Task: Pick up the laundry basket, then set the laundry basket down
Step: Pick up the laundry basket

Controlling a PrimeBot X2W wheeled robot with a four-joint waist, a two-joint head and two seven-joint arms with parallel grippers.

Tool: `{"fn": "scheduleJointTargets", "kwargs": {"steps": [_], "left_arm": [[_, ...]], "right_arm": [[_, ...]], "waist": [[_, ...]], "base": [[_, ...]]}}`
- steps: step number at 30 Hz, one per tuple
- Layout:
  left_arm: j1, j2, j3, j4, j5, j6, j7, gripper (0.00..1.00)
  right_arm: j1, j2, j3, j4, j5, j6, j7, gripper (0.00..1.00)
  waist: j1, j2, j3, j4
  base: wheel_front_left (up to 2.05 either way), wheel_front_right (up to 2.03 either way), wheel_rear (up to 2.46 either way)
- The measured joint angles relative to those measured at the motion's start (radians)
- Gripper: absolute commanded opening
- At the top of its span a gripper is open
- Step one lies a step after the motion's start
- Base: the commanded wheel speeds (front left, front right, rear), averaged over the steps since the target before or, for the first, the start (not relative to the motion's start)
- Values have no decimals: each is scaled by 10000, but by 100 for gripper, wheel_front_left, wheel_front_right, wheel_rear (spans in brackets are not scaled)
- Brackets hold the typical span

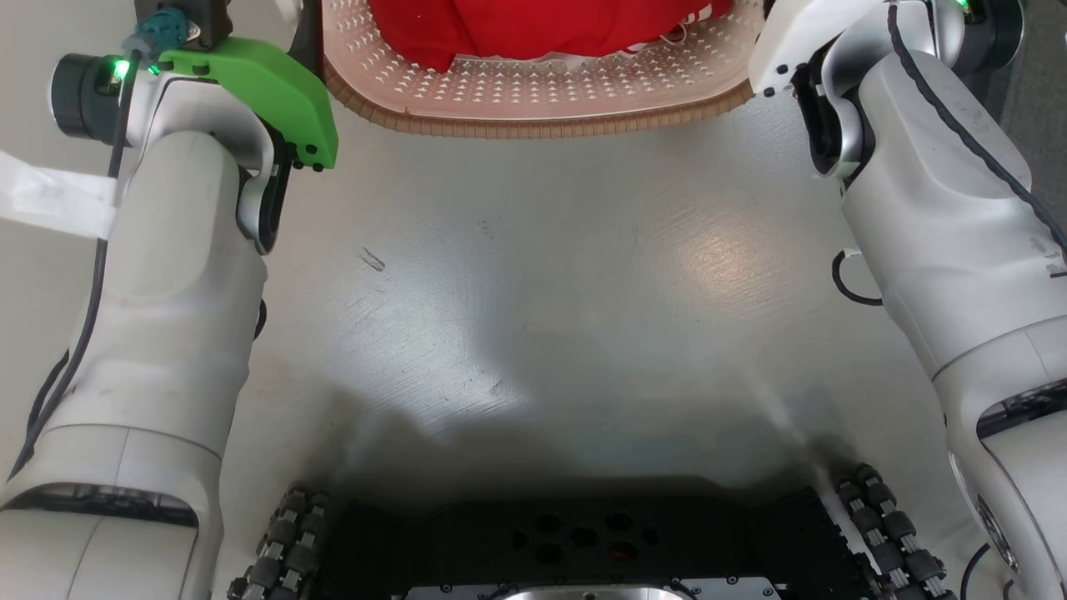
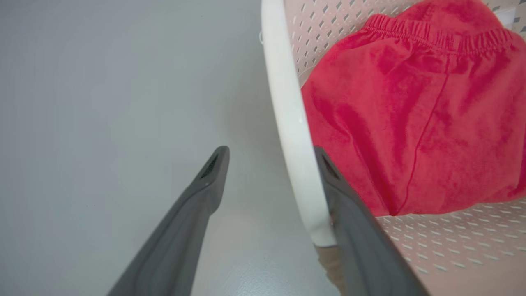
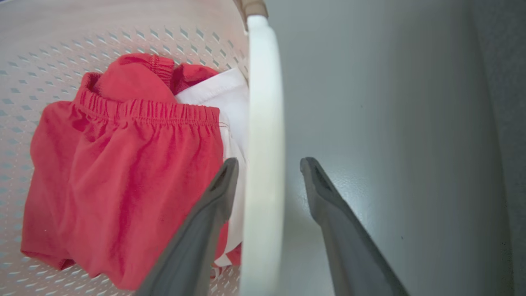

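The laundry basket (image 1: 533, 104) sits on the floor at the top of the head view, cream and perforated with a brown woven-look rim (image 1: 533, 127). Inside it lie a red garment (image 2: 411, 123) and a white cloth (image 3: 222, 94). My left gripper (image 2: 271, 154) is open and straddles one white side handle (image 2: 287, 102), which rests against the right-hand finger (image 2: 353, 230). My right gripper (image 3: 269, 164) is open too, and the other white handle (image 3: 265, 102) stands between its fingers with a gap on both sides.
My pale forearms (image 1: 167, 292) (image 1: 942, 208) reach forward on either side of the grey floor. My dark base with roller wheels (image 1: 583, 542) fills the bottom edge. A white strip of tape (image 1: 50, 200) lies at the far left.
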Motion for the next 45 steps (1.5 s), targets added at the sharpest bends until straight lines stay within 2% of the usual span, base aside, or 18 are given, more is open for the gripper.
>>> {"fn": "scheduleJointTargets", "kwargs": {"steps": [3, 7, 8, 9, 10, 12, 13, 16, 24, 32, 45], "left_arm": [[-125, 0, -113, 167, 17, -2, -10, 100], [-272, 0, -297, 387, 121, -2, -71, 100], [-294, 0, -316, 441, 121, -2, -92, 94], [-331, -2, -330, 497, 119, -2, -98, 74], [-374, -10, -345, 560, 119, -4, -100, 62], [-444, -23, -360, 646, 119, -13, -100, 25], [-478, -38, -368, 681, 117, -13, -100, 0], [-575, -92, -493, 732, 61, -151, -104, 0], [-631, -134, -817, 901, -399, -190, -219, 0], [-618, -138, -1095, 1229, -570, -265, -337, 0], [-72, -209, -1513, 1737, -1116, -276, -545, 0]], "right_arm": [[-88, -2, 82, 169, 153, 2, 75, 49], [-142, -4, 203, 313, 314, 2, 98, 40], [-160, -4, 236, 341, 351, 2, 98, 38], [-185, -4, 272, 374, 414, 2, 98, 36], [-211, -4, 311, 407, 474, 2, 98, 34], [-276, -2, 399, 477, 564, 4, 98, 26], [-304, 8, 443, 499, 585, 4, 98, 22], [-330, 61, 594, 546, 688, 15, 96, 13], [-357, 79, 899, 744, 938, 13, 84, 0], [-378, 88, 1060, 1174, 1189, 13, -58, 0], [194, 190, 1384, 1670, 1578, 84, -359, 0]], "waist": [[0, 0, 3, 16], [0, 0, 1, 31], [0, 0, -1, 33], [0, 0, -3, 34], [0, 0, -5, 34], [0, 0, -11, 32], [-1, 0, -14, 29], [0, 0, -30, 12], [0, 0, -93, -78], [0, 0, -288, -69], [0, 0, -1180, 48]], "base": [[0, 0, 0], [0, 0, 0], [0, 0, 0], [0, 0, 0], [0, 0, 0], [0, 0, 0], [0, 0, 0], [0, 0, 0], [0, 0, 0], [0, 0, 0], [0, 0, 0]]}}
